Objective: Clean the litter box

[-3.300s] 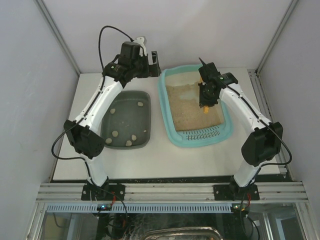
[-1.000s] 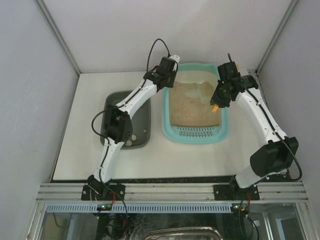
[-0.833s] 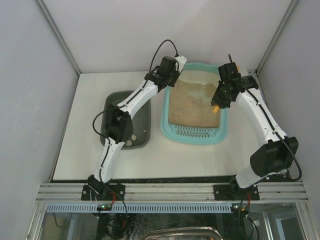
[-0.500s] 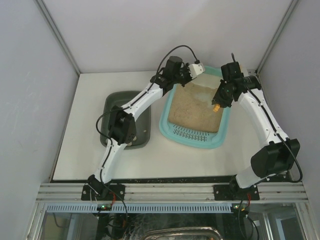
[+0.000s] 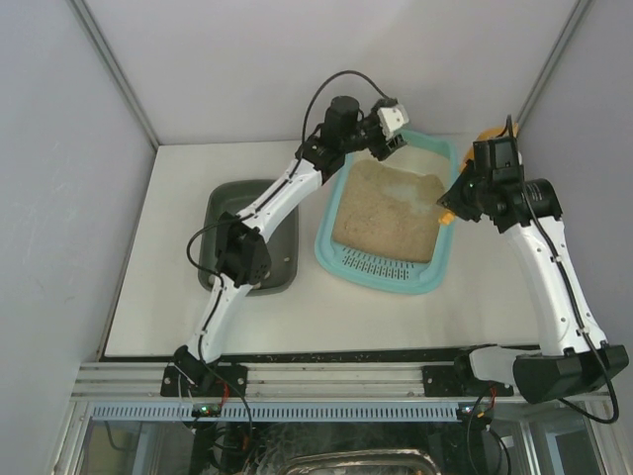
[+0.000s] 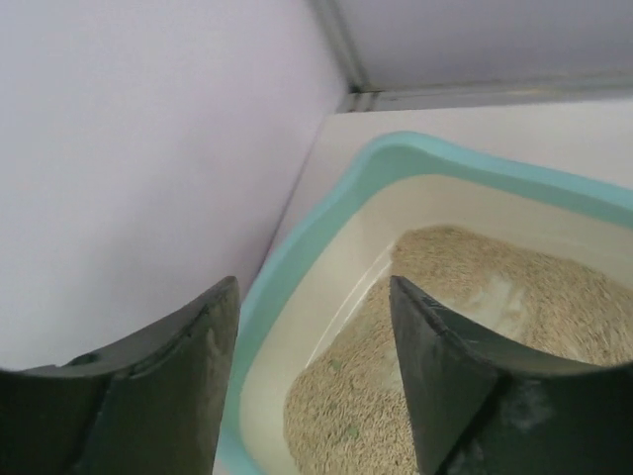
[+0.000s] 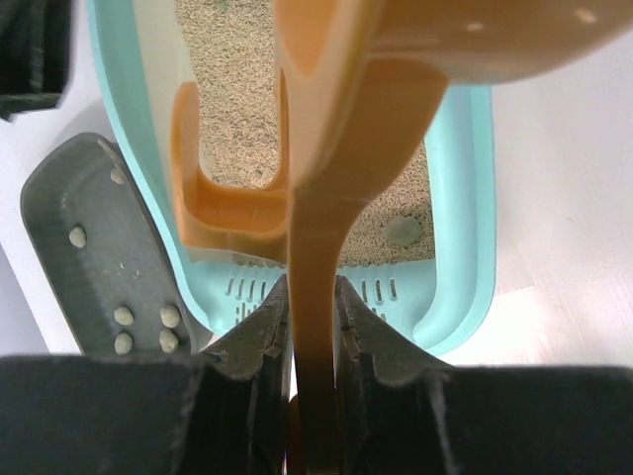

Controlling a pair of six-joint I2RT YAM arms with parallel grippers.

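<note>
The light-turquoise litter box (image 5: 381, 269) lies askew at the table's back right, with its slotted end nearest me and beige litter inside. My left gripper (image 5: 384, 142) is open over its far left corner. In the left wrist view the fingers (image 6: 168, 386) straddle the turquoise rim (image 6: 326, 213) without touching it. My right gripper (image 5: 457, 206) hovers over the box's right rim. It is shut on the handle of an orange scoop (image 7: 316, 257), whose head is up behind the gripper, outside the box. A grey clump (image 7: 403, 231) lies in the litter near the slotted end (image 7: 396, 289).
A dark grey-green tray (image 5: 213, 213) with several pale clumps (image 7: 123, 315) sits left of the litter box, partly under my left arm. The enclosure's back wall and right wall stand close behind the box.
My left gripper has swung right along the box's far rim. The litter box has turned, its far end shifting right. My right arm has pulled right and up with the scoop.
</note>
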